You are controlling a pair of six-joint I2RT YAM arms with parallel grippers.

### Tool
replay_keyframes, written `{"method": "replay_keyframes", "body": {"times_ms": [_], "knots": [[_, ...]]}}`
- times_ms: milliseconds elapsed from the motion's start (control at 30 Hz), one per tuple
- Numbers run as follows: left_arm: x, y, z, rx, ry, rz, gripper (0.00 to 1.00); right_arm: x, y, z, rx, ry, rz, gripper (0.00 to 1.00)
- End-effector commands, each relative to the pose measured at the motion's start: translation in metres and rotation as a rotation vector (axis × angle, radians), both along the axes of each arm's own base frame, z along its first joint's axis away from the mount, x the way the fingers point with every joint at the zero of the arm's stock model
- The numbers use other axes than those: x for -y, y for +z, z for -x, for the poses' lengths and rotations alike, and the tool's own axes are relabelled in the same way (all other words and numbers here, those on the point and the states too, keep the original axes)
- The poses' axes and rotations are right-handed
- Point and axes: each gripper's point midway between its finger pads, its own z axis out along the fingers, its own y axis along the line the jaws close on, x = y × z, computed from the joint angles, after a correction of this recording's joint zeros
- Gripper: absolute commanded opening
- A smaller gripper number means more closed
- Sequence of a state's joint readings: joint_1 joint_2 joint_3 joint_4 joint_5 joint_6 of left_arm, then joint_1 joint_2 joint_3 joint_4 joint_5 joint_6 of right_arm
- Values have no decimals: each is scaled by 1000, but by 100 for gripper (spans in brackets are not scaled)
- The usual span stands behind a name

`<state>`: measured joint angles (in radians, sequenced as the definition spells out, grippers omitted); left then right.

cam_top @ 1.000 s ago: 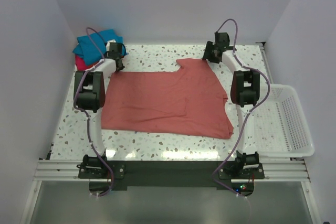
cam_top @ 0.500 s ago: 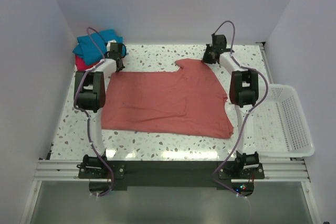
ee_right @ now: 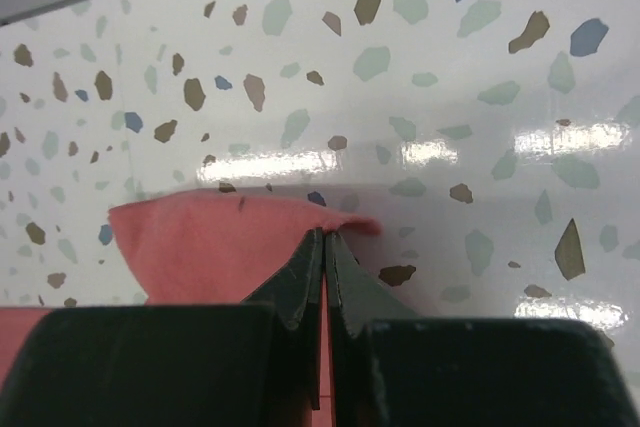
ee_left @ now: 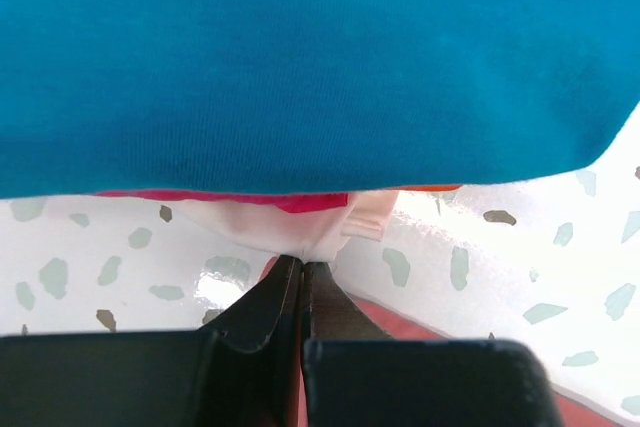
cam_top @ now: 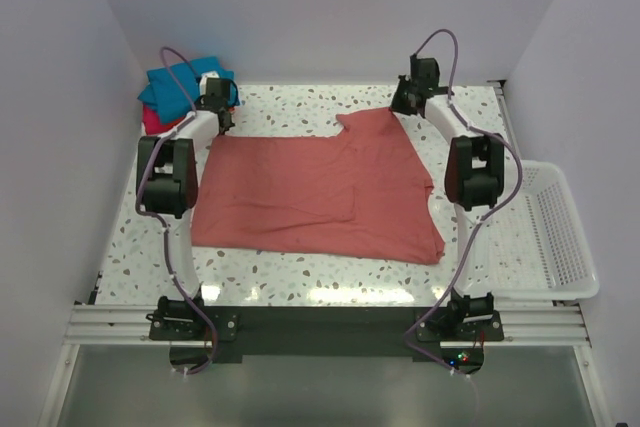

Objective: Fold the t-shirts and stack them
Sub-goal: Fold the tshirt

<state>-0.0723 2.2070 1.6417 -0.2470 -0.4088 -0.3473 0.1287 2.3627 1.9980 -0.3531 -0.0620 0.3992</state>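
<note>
White mesh basket (cam_top: 583, 247) sat at right edge of terrazzo table (cam_top: 300, 269), just beside right arm.

Salmon-pink t-shirt (cam_top: 320, 192) lay spread flat mid-table.

Folded stack stood in far-left corner: teal-blue tee (ee_left: 300, 57) on top, magenta-pink tee (ee_left: 230, 197) and orange tee (ee_left: 425, 188) showing as slivers beneath.

Left gripper (ee_left: 302, 265): jaws pressed together, pinching pale fold of cloth at shirt's far-left corner, just short of stack. Could not tell whether the fold was a label.

Right gripper (ee_right: 325, 239): jaws pressed together, pinching shirt's far-right edge.
</note>
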Motion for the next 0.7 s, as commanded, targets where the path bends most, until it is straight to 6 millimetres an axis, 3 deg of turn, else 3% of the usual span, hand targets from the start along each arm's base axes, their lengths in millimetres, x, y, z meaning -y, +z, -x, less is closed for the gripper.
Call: {"method": "replay_keyframes", "body": {"times_ms": [0, 33, 200, 300, 400, 667], "knots": [[-8, 56, -12, 130, 17, -24, 0, 12, 72, -7, 152, -31, 12, 0], [-8, 58, -11, 133, 16, -23, 0, 13, 82, -6, 169, -33, 15, 0], [-2, 53, -13, 120, -22, -3, 0, 18, 90, -1, 179, -38, 21, 0], [-1, 40, -10, 94, -18, 11, 23, 18, 85, 3, 168, -34, 27, 0], [1, 24, -5, 56, -4, 27, 31, 18, 79, 5, 159, -32, 29, 0], [0, 6, -2, 4, 15, 31, 36, 19, 71, 5, 146, -31, 28, 0]]}}
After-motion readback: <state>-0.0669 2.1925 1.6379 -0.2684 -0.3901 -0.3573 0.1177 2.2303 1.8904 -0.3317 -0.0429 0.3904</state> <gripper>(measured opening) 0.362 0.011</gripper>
